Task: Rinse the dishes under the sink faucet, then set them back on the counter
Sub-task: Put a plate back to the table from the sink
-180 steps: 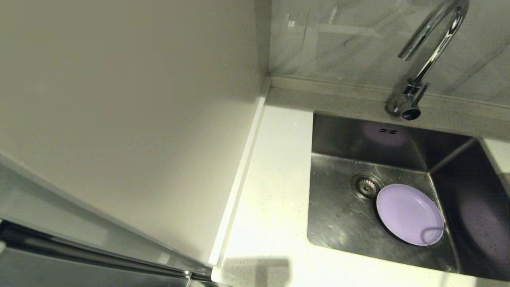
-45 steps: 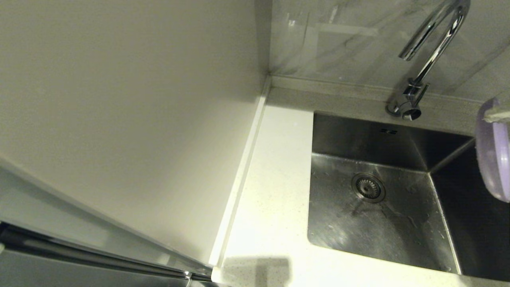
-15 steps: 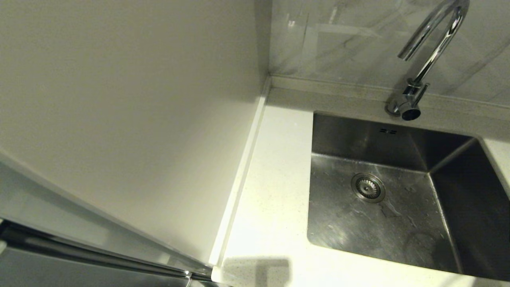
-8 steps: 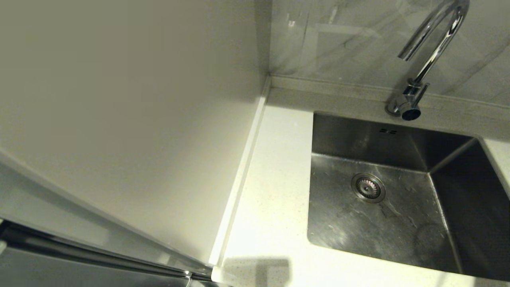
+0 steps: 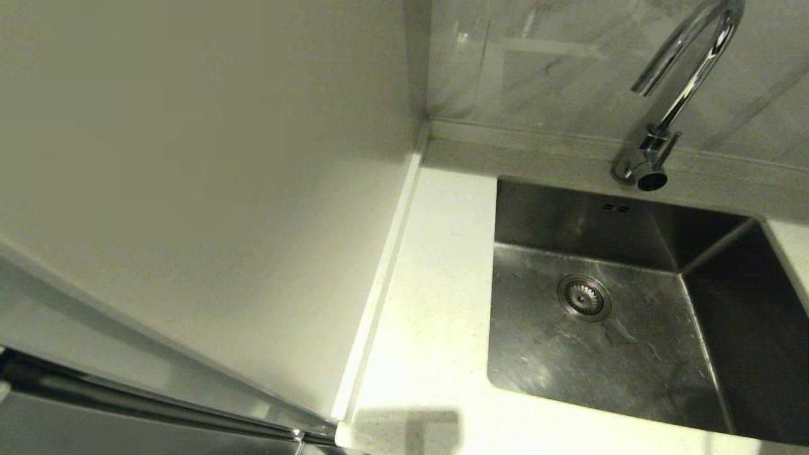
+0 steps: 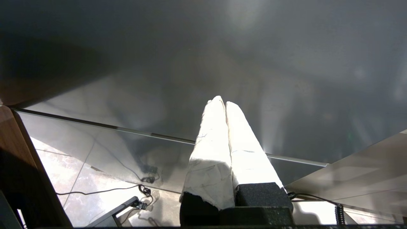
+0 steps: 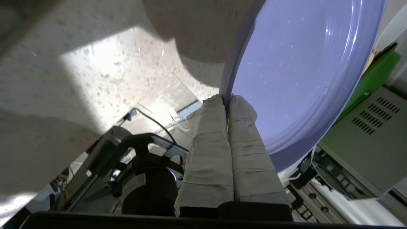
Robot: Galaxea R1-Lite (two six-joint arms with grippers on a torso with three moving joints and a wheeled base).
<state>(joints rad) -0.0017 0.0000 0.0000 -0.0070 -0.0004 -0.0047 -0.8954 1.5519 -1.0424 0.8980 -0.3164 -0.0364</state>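
Note:
The steel sink (image 5: 607,354) lies without any dish in the head view, its drain strainer (image 5: 583,297) bare and wet streaks on the floor. The chrome faucet (image 5: 679,82) stands behind it; no water runs. The white speckled counter (image 5: 436,303) runs along the sink's left side. Neither arm shows in the head view. In the right wrist view my right gripper (image 7: 226,101) is shut on the rim of the lavender plate (image 7: 302,66), held on edge above speckled counter (image 7: 105,66). The two bowls are out of view. My left gripper (image 6: 222,102) is shut on nothing, parked low.
A plain cream wall panel (image 5: 202,189) fills the left of the head view. In the right wrist view a green box (image 7: 378,73) and a grey vented device (image 7: 365,140) lie beyond the plate, with a black round part (image 7: 149,190) and cables below.
Twelve seconds ago the plate lay in the sink. Three seconds ago it hung on edge at the right border of the head view; since then it has left that view.

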